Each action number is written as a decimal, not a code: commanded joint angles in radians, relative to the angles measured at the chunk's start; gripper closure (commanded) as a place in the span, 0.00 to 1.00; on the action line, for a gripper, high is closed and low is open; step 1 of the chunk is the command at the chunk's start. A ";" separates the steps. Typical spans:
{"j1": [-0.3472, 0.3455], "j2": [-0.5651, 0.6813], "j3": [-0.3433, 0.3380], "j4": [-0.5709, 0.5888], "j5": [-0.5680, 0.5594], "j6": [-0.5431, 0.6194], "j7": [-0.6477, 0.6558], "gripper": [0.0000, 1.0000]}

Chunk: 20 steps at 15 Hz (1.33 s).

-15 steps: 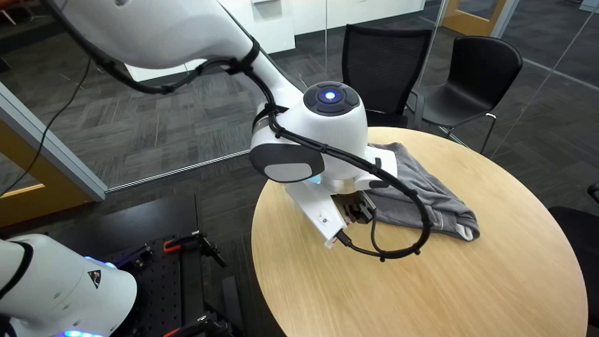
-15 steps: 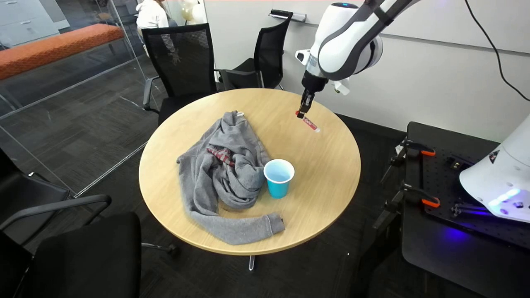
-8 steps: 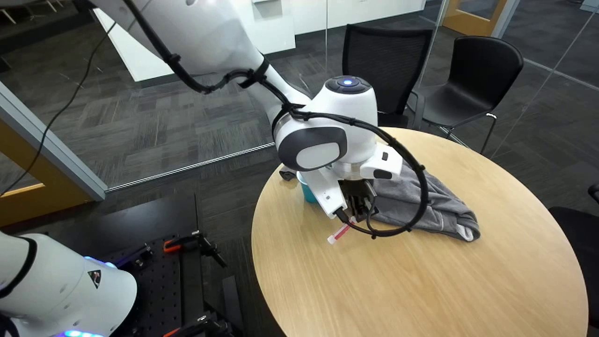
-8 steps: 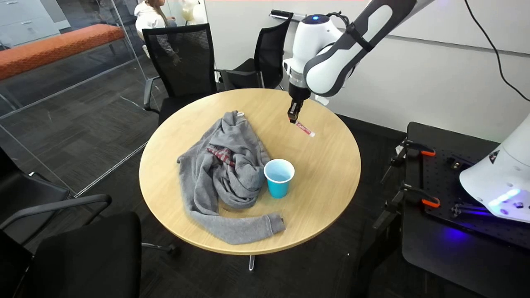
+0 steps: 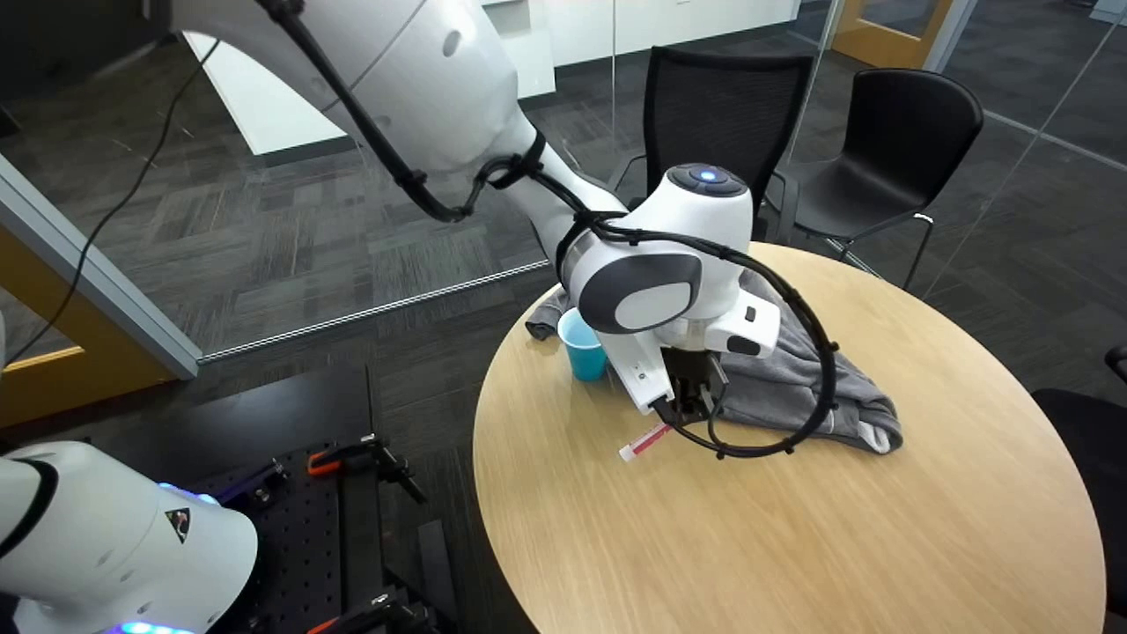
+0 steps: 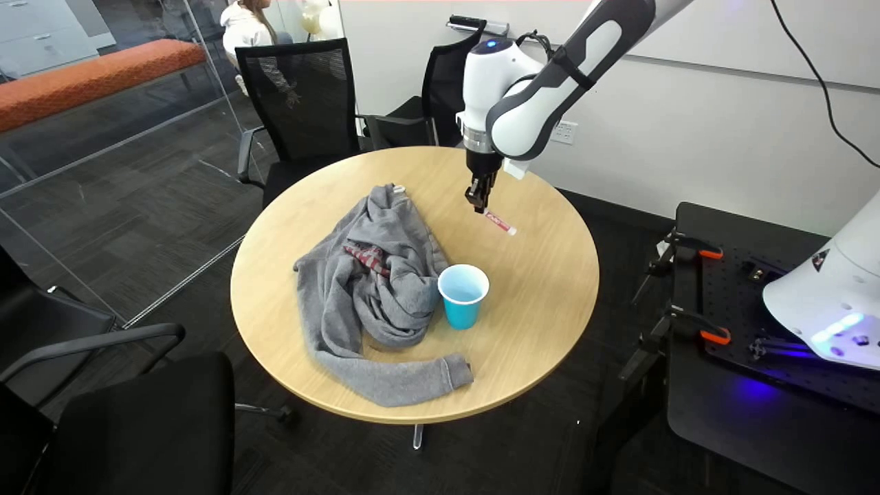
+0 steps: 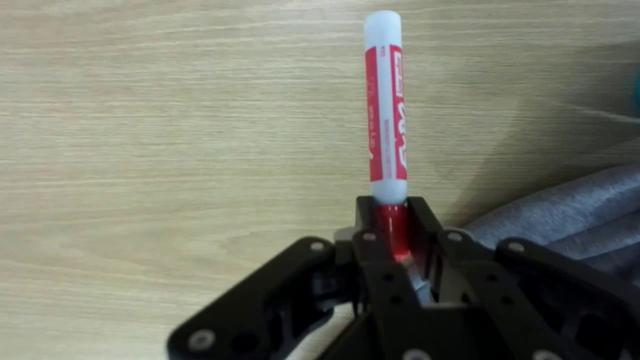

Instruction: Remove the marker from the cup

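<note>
My gripper [image 7: 391, 212] is shut on the red cap end of the marker [image 7: 385, 112], with one finger at each side. The marker's white and red body sticks out beyond the fingertips and is outside the cup. In an exterior view the marker [image 6: 500, 222] slants down from the gripper [image 6: 479, 205] near the far side of the table; whether its tip touches the wood I cannot tell. The light-blue cup [image 6: 462, 306] stands upright, nearer to that camera, its visible inside holding nothing. Elsewhere the cup [image 5: 583, 348] shows beside my wrist.
A crumpled grey sweatshirt [image 6: 385, 289] lies on the round wooden table [image 6: 529, 330], right against the cup. In the wrist view a grey fold [image 7: 565, 210] reaches close to the fingers. A black cable [image 5: 819, 414] loops out from my wrist. Chairs [image 5: 731, 123] stand around the table.
The gripper, still holding the marker, has moved a little, leftward and lower in an exterior view, closer to the sweatshirt. The cup has come out from behind the arm; it has not moved.
</note>
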 commanded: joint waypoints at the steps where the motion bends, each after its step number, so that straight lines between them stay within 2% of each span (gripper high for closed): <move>1: -0.052 0.078 0.046 0.107 -0.032 -0.074 0.046 0.95; 12: -0.085 0.261 0.089 0.301 -0.019 -0.183 0.044 0.95; 20: -0.099 0.336 0.099 0.395 -0.011 -0.240 0.059 0.95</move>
